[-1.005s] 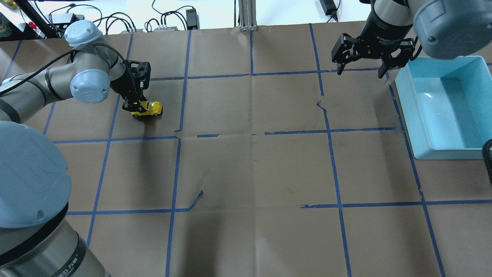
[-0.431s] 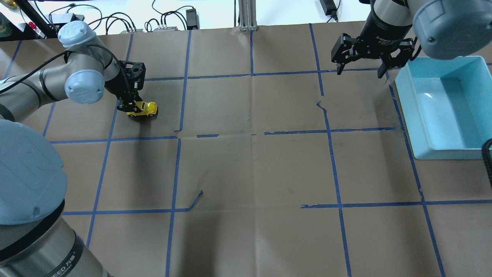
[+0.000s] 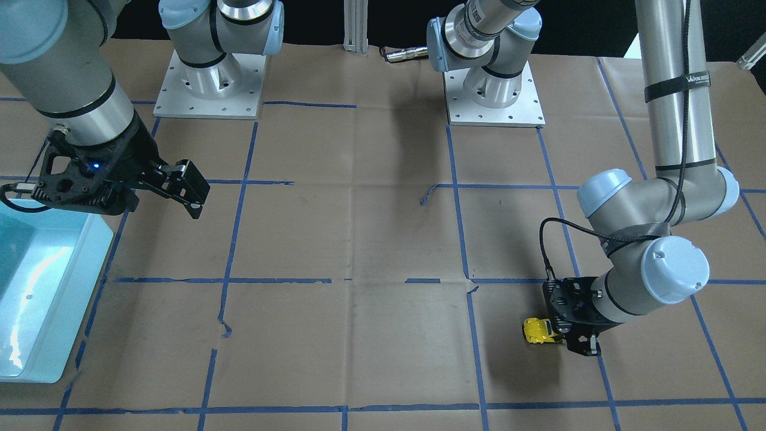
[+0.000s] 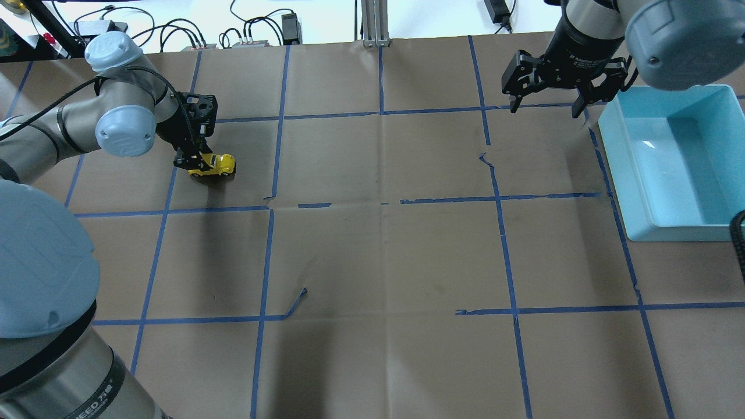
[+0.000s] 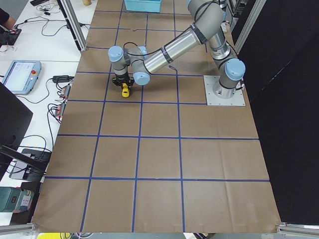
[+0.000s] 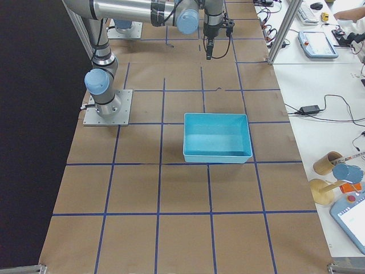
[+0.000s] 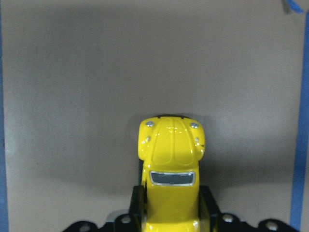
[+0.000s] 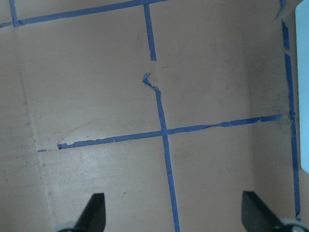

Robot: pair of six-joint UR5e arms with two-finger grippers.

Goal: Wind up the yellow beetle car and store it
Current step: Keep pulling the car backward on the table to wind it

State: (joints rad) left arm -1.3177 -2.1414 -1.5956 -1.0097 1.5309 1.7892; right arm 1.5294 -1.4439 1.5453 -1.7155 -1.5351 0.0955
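The left gripper (image 4: 189, 163) is clamping narrowly on the rear of the yellow beetle car (image 4: 213, 164); set against the overhead views of the last second, it is dragging the car steadily further from the blue bin (image 4: 623, 169), wheels on the table; I judge this to be the pull-back stroke that is winding the spring, so winding is under way and storing is not yet begun. The car is sitting well apart from the bin, right across the table, its nose pointing roughly towards the bin's side. The right gripper (image 4: 547, 109) is hanging just beside the bin's far corner, jaws spread wide and holding nothing, unmoved over that second. The brown paper cover (image 4: 384, 256) is carrying a grid of blue tape (image 4: 349, 115), torn and lifting in places between car and bin; a loose end may be snagging the wheels on release. Cables (image 4: 250, 29) are lying beyond the table's back edge, well apart from the bin.
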